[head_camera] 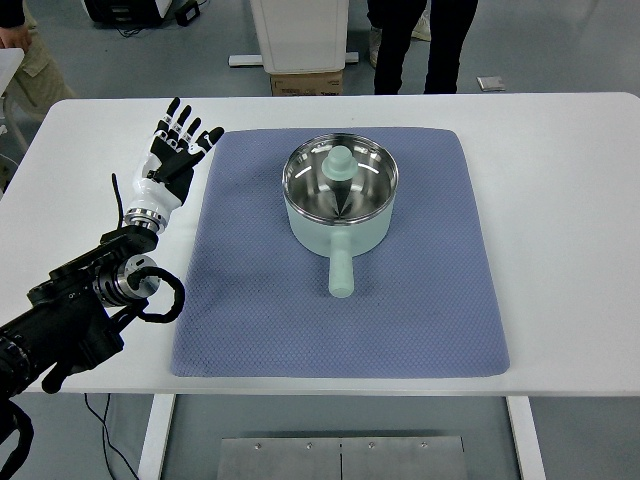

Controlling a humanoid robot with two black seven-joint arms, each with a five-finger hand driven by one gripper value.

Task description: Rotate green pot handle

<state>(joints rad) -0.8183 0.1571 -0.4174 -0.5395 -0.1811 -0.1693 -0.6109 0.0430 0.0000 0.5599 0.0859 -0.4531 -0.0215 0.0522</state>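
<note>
The left hand (175,148) hovers with all five fingers spread wide, holding nothing, above the white surface (570,200). Just beside it on its right lies the left edge of one blue mat (420,300). Farther right, well apart from the hand, one green pot (339,195) stands on the mat, its single handle (341,270) pointing toward the near edge. Two people's legs (430,40) stand beyond the far side.

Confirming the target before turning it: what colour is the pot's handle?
Pale mint green, matching the pot's body; handle shows in the head view.
</note>
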